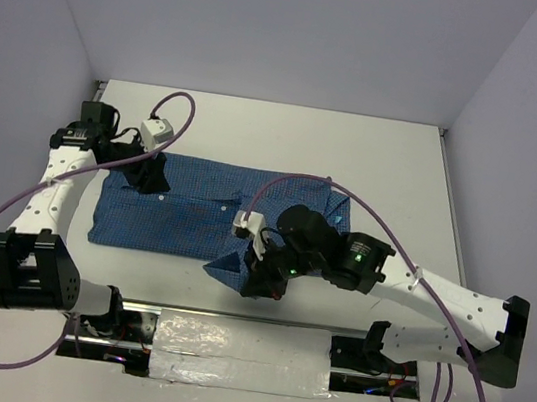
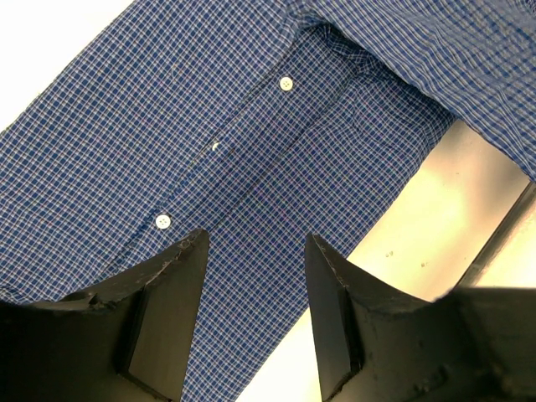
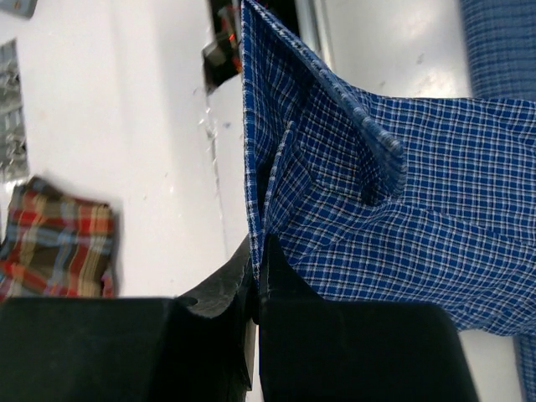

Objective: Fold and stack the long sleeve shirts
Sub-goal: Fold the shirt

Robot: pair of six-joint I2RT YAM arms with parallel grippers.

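A blue finely checked cloth button-up shirt (image 1: 196, 212) lay spread across the middle of the white worktop (image 1: 375, 161), its length running left to right between the two arms. The left hand (image 1: 150, 181) stood over the shirt's left part, close to the far edge of the cloth. In the left wrist view its two black fingers (image 2: 172, 280) stood moderately apart with nothing gripped between them. The button placket ran beneath the gap, and small white buttons (image 2: 286, 83) showed along it. Whether the fingertips touched the cloth could not be told.

The right hand (image 1: 262, 281) was at the shirt's near edge, right of the middle, where a pointed corner of fabric jutted toward the arm bases. In the right wrist view its jaws were pressed together on a fold of the checked cloth, and the pinched edge rose from the grip with creases fanning out beside it. At the left of that view a blurred red, tan and green plaid cloth (image 3: 59, 239) lay well apart from the shirt. What it rested on could not be told.
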